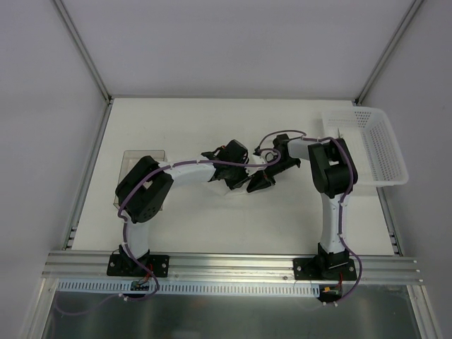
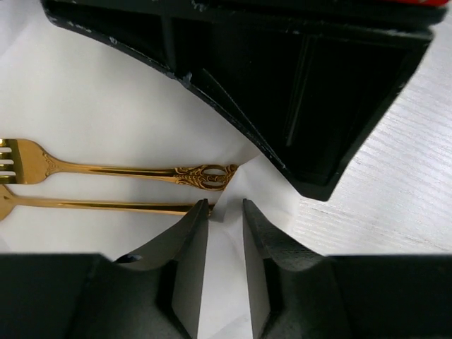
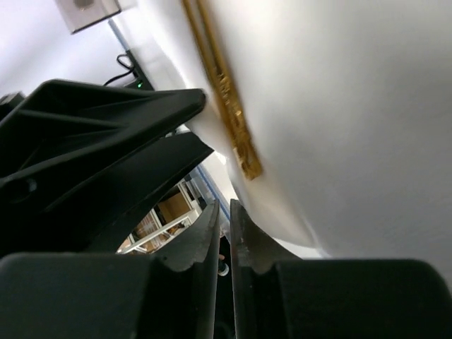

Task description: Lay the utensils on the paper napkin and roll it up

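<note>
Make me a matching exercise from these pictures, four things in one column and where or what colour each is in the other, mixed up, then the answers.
1 fork
2 perforated basket
3 clear box
4 paper napkin

A far right corner of the table
B flat sheet under the fork
C gold
D left edge of the table

Pairs: 1-C, 2-A, 3-D, 4-B

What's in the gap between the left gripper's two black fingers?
In the left wrist view, part of the thin white paper napkin shows in the gap of the left gripper, with nothing else there.
</note>
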You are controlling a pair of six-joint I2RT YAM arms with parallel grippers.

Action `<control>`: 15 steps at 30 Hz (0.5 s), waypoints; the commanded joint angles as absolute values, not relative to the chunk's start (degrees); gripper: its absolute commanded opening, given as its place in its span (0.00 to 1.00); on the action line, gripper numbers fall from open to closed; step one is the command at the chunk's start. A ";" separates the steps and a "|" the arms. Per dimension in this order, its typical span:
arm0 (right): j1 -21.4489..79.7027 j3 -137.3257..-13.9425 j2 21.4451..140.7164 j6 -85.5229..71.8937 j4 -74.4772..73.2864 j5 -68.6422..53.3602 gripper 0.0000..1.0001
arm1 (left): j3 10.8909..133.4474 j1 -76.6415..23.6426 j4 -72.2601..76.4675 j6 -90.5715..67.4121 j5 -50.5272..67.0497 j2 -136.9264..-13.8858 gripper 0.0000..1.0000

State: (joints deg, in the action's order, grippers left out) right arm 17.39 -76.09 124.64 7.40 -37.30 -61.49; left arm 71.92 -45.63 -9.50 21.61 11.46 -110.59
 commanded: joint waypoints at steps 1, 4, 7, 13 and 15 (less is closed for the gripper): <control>17.49 -78.05 125.59 4.84 -36.22 -58.28 0.13 | 74.18 -44.91 -9.41 20.66 10.20 -111.27 0.28; 17.49 -77.79 126.38 2.73 -35.42 -57.48 0.13 | 74.00 -44.82 -9.41 20.30 9.76 -110.83 0.36; 17.49 -77.96 127.09 1.15 -34.63 -57.30 0.11 | 73.92 -44.65 -9.40 19.87 9.14 -109.34 0.41; 17.32 -77.78 127.79 0.18 -34.37 -56.25 0.10 | 72.07 -42.98 -9.49 14.42 7.65 -101.96 0.51; 17.31 -77.52 127.79 0.18 -34.10 -55.64 0.10 | 71.28 -42.02 -9.58 11.26 7.21 -98.45 0.51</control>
